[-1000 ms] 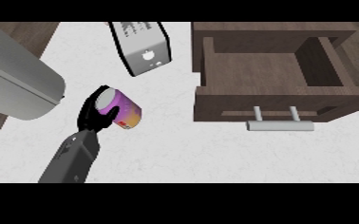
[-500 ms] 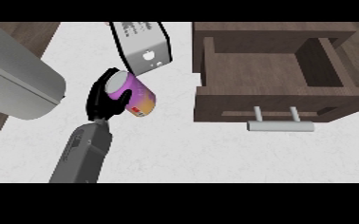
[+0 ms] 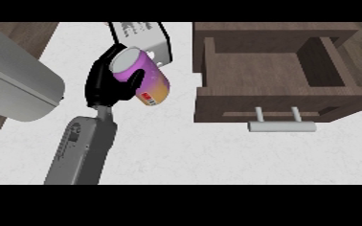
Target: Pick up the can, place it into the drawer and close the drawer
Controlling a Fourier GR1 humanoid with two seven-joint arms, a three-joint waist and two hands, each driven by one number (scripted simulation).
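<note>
My left hand [image 3: 106,83] is shut on the can [image 3: 146,80], a purple and orange can with a silver top, tilted so the top faces up and to the left. Hand and can are held above the white counter, left of centre. The wooden drawer [image 3: 219,103] stands open to the right, about a can's length from the can, and its inside looks bare. A silver handle [image 3: 280,126] sticks out from the drawer's front. My right hand does not show.
A white and grey box [image 3: 147,37] with a label lies just behind the can. A large grey rounded object [image 3: 25,91] fills the left edge. Dark wood [image 3: 25,33] shows at the far left corner.
The left hand has carried the can up off the counter and to the right, closer to the open drawer. The drawer has not moved.
</note>
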